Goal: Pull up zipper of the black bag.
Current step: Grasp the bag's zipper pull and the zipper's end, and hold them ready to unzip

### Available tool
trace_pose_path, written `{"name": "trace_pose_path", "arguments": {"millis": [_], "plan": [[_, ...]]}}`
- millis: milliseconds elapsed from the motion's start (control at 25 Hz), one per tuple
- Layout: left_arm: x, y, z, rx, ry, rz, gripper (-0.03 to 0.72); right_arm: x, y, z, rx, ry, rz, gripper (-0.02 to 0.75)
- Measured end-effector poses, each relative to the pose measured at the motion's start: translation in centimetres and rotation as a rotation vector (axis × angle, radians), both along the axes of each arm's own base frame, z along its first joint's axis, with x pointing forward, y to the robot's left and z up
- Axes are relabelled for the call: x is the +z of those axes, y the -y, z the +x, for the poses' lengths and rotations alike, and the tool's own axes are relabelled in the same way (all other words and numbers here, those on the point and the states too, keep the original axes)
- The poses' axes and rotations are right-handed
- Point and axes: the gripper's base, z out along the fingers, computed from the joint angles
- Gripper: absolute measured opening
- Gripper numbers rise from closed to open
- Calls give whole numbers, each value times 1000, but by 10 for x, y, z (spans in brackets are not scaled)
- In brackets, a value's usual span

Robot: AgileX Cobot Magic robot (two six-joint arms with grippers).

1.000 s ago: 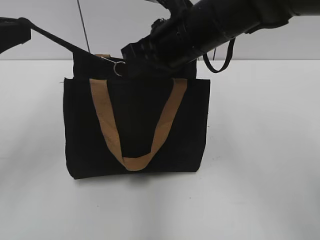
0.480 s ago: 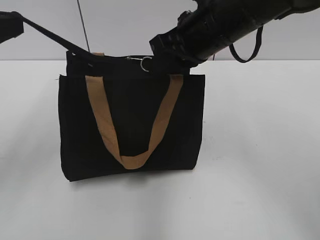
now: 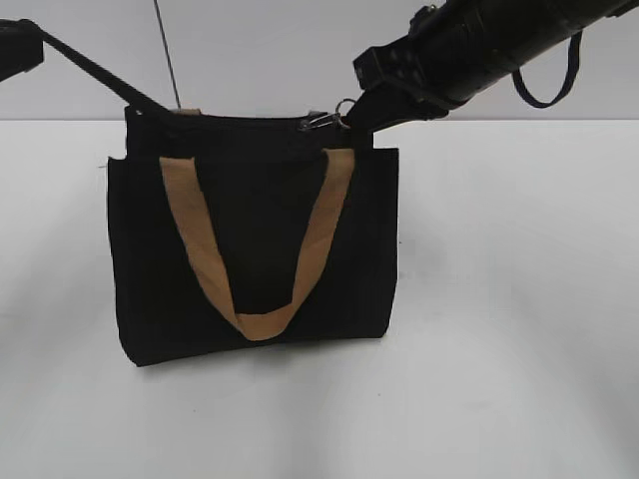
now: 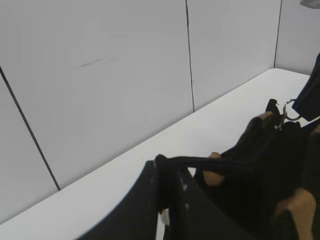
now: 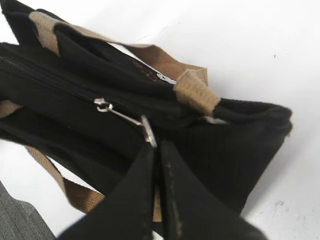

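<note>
A black bag with tan handles stands upright on a white desk. The right end effector is closed tight on the ring of the small silver pull tab, which lies just ahead of its fingertips, over the bag's top edge. The zipper runs away from that end effector toward the bag's far end, and there its teeth look closed. The left end effector is pinched shut on a black fabric strip that stretches forward from it to the bag's other top corner, holding it taut. The step in hand appears to be drawing the slider along the top edge. The next move likely calls for letting go of the pull tab and then of the black strip.
</note>
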Motion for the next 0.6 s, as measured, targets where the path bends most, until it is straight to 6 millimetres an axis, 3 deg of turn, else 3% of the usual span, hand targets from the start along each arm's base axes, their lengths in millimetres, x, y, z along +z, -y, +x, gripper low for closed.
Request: {"name": "trace_pose_path", "arguments": {"millis": [200,600], "plan": [[0,-1,0,8,0,-5,22,-1,12,4,-30,-13,-21,-1],[0,-1,0,8,0,-5,22,0,13,3,-27,-20,-20,-1]]}}
